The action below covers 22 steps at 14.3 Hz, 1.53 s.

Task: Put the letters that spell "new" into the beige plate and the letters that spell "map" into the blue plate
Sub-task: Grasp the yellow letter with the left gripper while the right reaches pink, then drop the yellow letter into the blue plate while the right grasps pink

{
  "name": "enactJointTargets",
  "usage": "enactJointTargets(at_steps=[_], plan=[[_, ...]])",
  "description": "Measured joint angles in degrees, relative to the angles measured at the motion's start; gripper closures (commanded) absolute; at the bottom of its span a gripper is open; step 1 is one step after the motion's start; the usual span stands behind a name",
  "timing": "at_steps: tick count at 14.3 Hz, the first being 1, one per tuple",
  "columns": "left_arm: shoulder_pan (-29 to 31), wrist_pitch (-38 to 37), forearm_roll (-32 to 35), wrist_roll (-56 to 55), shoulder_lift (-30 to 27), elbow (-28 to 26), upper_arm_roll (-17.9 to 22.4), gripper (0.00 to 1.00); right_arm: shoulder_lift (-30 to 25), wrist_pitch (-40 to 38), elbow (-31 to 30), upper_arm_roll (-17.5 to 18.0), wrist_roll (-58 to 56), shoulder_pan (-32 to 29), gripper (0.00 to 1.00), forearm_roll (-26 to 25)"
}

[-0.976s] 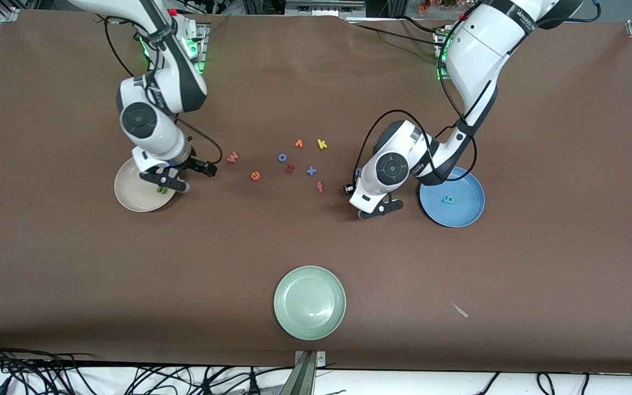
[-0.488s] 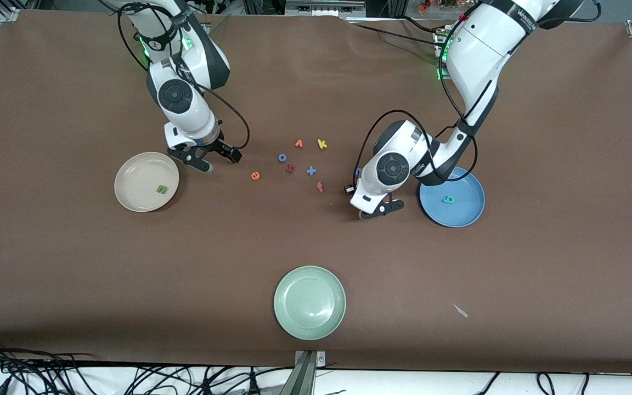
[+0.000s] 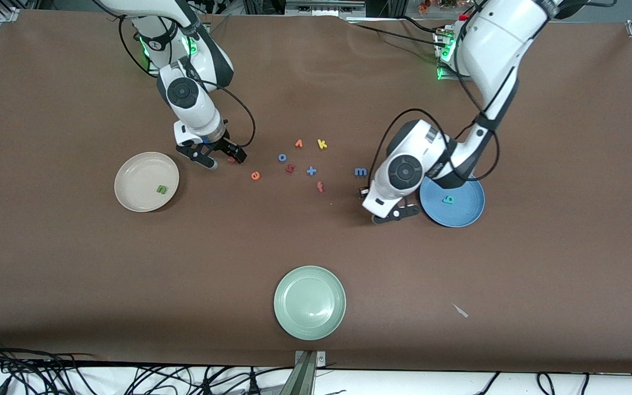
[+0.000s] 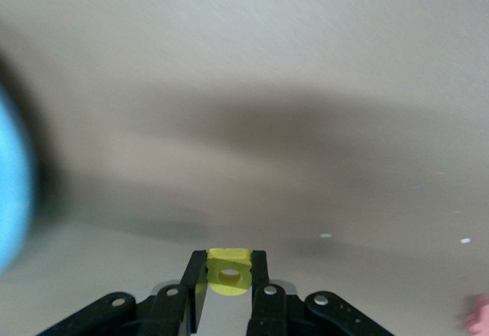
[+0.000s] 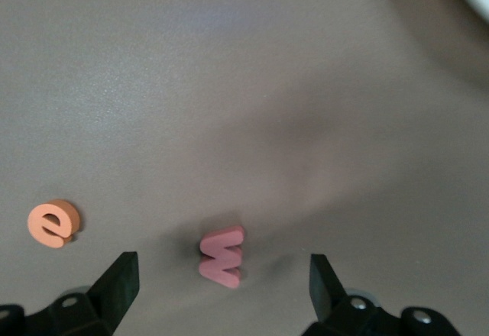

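Yellow "p" (image 4: 228, 273) now pinched in the left gripper's (image 3: 398, 214) fingers, lifting beside the blue plate (image 3: 467, 216). Right gripper (image 3: 221, 158), fingers spread, has left the beige plate (image 3: 129, 192) and straddles the pink "w" (image 5: 223, 256).

Foam letters: pink "w" (image 5: 222, 256), orange "e" (image 5: 53, 223).

The green n (image 3: 161, 189) lies flat in the beige plate (image 3: 135, 184). The pinkish-red w (image 5: 223, 256) and orange e (image 5: 53, 223) lie flat on the table, apart. The teal a (image 3: 448, 199) lies in the blue plate (image 3: 467, 211). The blue m (image 3: 360, 172) lies on the table nearby. The yellow p (image 4: 228, 273) is pinched upright.
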Motion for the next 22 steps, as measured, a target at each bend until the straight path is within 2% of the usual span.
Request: enactJointTargets(at_steps=[4, 8, 10, 11, 13, 15, 16, 17, 18, 19, 20, 22], plan=[[6.4, -6.8, 0.1, 12.7, -3.2, 0.0, 0.4, 1.0, 2.3, 3.1, 0.0, 0.2, 0.5, 0.5, 0.14, 0.0], [11.1, -8.5, 2.3, 21.3, -3.3, -1.5, 0.6, 1.0, 2.6, 3.2, 0.0, 0.2, 0.7, 0.6, 0.45, 0.0], [12.4, -6.7, 4.6, 22.4, -3.1, -4.4, 0.7, 0.96, 2.6, 3.2, 0.0, 0.2, 0.7, 0.7, 0.64, 0.0], [13.1, -4.8, 5.9, 22.4, -2.9, -6.1, 0.7, 0.86, 2.4, 3.2, 0.1, 0.2, 0.7, 0.7, 0.7, 0.0], [14.4, -1.8, 6.6, 22.7, -2.7, -8.3, 0.6, 0.81, 2.4, 3.2, 0.2, 0.2, 0.7, 0.7, 0.8, 0.0], [14.3, -1.2, 6.6, 22.7, -2.7, -8.6, 0.2, 0.87, 1.9, 3.2, 0.2, 0.3, 0.8, 0.7, 0.87, 0.0], [14.3, -1.1, 6.6, 22.7, -2.7, -8.6, -0.1, 0.86, 1.9, 3.2, 0.2, 0.3, 0.8, 0.7, 0.89, 0.0], [14.2, -1.0, 6.6, 22.7, -2.7, -8.6, -0.5, 0.8, 2.0, 3.2, 0.2, 0.3, 0.8, 0.7, 0.91, 0.0], [14.2, -0.9, 6.6, 22.6, -2.7, -8.6, -0.9, 0.45, 2.0, 3.0, 0.3, 0.2, 0.7, 0.7, 0.93, 0.0], [14.2, -0.8, 6.6, 22.6, -2.7, -8.6, -1.2, 0.34, 1.9, 2.2, 0.7, 0.2, 0.6, 0.7, 0.94, 0.0], [14.1, -0.8, 6.6, 22.6, -2.7, -8.6, -1.3, 0.0, 1.6, 0.5, 1.4, 0.2, 0.1, 0.7, 0.94, -0.1], [14.1, -0.7, 6.6, 22.6, -2.7, -8.6, -1.4, 0.0, 0.3, -4.4, 3.3, -0.6, -2.8, 0.8, 0.94, -0.1]])
